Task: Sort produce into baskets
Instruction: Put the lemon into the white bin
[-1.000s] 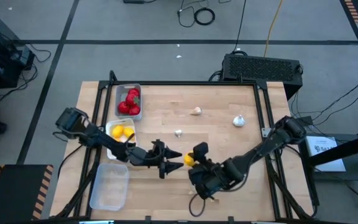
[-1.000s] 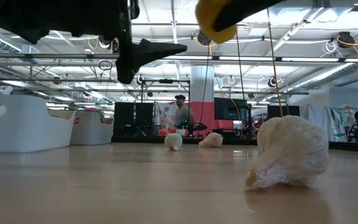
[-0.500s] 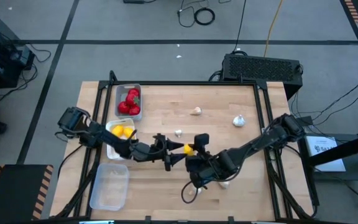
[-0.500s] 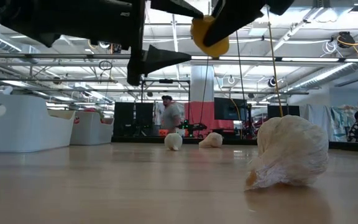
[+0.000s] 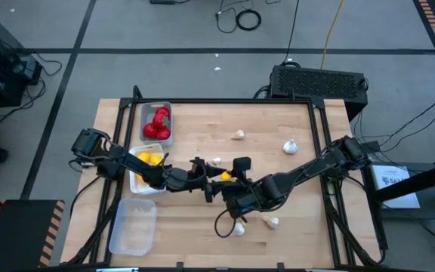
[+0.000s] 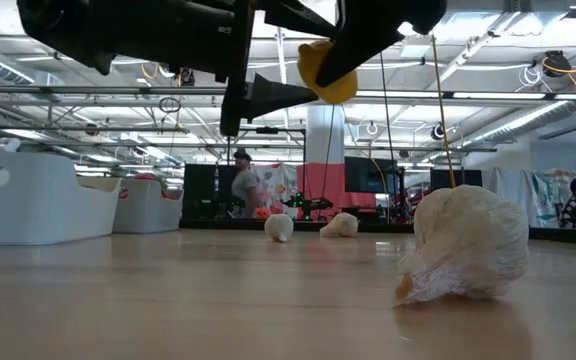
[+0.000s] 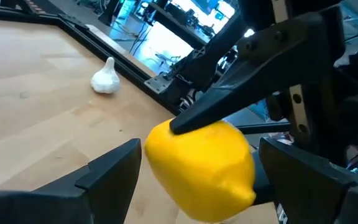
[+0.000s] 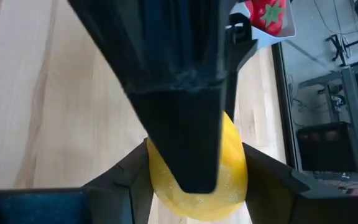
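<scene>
My right gripper (image 5: 231, 176) is shut on a yellow lemon-like piece (image 5: 224, 177) held above the table's middle. The lemon also shows in the low view (image 6: 326, 72), high over the tabletop. My left gripper (image 5: 213, 183) is open, with one finger on each side of the lemon (image 7: 201, 163). Red pieces lie in the far tray (image 5: 145, 113) and yellow ones in the middle tray (image 5: 134, 156). The near tray (image 5: 133, 227) holds nothing. Several whitish garlic bulbs lie loose on the table, one of them at the far middle (image 5: 238, 135). My right gripper pinches the lemon between its two fingers (image 8: 253, 163) on opposite sides. One of those fingers lies over the lemon's upper side (image 7: 211, 116). The lemon is lifted clear of the table. Whether my left gripper's fingers (image 7: 114, 167) touch the lemon, I cannot tell.
Garlic bulbs lie at the right (image 5: 290, 146), the middle (image 5: 216, 161) and near the front (image 5: 239, 228), with another beside it (image 5: 270, 221). One bulb looms close in the low view (image 6: 465, 245). The three trays stand along the table's left side. People show in the room beyond.
My right gripper has carried the lemon toward the table's far edge and a little left, staying shut on it. My left gripper has gone toward the far edge and right, and its open fingers now stand on either side of the lemon. Two near garlic bulbs are uncovered.
</scene>
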`<state>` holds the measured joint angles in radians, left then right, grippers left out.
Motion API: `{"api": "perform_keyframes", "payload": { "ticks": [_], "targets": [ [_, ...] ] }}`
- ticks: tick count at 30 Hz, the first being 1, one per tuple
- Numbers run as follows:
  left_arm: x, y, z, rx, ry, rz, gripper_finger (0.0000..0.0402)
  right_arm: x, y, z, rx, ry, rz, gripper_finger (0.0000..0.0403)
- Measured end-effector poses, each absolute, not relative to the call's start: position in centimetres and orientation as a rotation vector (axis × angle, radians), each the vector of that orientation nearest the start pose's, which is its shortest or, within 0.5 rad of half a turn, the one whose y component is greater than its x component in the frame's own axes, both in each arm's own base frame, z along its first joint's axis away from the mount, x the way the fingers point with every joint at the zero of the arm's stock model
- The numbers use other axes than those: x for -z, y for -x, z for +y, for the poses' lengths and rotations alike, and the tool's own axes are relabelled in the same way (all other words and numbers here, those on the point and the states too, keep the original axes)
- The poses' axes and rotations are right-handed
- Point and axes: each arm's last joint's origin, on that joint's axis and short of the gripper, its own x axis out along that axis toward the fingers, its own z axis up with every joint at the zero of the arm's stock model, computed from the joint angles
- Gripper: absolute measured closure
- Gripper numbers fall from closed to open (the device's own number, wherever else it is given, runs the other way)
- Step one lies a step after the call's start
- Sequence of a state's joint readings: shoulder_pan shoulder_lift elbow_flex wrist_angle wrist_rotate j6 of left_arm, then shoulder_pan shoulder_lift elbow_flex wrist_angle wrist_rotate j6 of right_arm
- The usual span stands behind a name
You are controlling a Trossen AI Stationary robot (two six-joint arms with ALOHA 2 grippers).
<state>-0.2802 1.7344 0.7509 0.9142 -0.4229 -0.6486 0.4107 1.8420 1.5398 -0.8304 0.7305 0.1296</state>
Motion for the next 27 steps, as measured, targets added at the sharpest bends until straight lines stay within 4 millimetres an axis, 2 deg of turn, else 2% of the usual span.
{"api": "perform_keyframes", "payload": {
  "ticks": [15,24,27],
  "targets": [
    [-18.82,-33.33,-8.21,-0.144,0.624,0.009,0.0075,-26.66,-36.53,13.8,0.284,0.566,0.856,0.0215],
    [-18.83,-33.34,-8.27,-0.124,0.624,0.015,0.0147,-26.65,-36.51,13.81,0.284,0.568,0.858,0.0215],
    [-18.84,-33.35,-8.27,-0.113,0.623,0.019,0.0159,-26.65,-36.49,13.8,0.284,0.57,0.86,0.0215]
  ]
}}
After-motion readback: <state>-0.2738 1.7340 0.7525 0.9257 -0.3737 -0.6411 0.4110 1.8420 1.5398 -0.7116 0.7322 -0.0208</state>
